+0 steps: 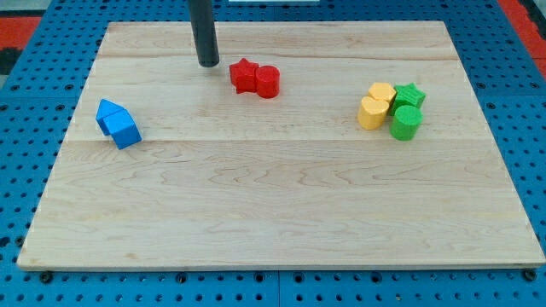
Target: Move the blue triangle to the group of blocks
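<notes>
Two blue blocks touch at the view's left: a blue triangle-like block (107, 113) and a blue cube (125, 131) just below and right of it. My tip (208, 64) rests on the board near the view's top, just left of a red star (244, 75) that touches a red cylinder (268, 82). The tip is well to the right of and above the blue blocks. At the view's right sits a tight group: two yellow blocks (375, 105), a green star (410, 94) and a green cylinder (405, 123).
The blocks lie on a pale wooden board (273, 213) set on a blue pegboard table (26, 128). The rod comes down from the view's top edge.
</notes>
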### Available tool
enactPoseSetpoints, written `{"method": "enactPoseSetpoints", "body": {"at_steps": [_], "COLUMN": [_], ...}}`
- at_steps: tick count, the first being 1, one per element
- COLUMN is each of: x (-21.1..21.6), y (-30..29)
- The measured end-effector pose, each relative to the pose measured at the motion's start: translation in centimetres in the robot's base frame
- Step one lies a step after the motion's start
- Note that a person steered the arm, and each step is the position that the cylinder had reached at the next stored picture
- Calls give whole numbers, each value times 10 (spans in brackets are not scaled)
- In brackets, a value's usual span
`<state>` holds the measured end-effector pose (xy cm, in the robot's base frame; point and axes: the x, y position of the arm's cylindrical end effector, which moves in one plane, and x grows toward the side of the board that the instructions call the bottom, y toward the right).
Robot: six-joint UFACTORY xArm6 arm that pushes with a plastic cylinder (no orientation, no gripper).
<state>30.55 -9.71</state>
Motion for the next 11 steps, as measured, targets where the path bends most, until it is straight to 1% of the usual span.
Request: {"method": "enactPoseSetpoints", "body": {"at_steps": [1,2,3,4,5,7,9,10,11], "x": [20,24,27,36,14,-33,-27,-2,92], "y": [35,97,171,171,112,-27,-179,-208,-194]}}
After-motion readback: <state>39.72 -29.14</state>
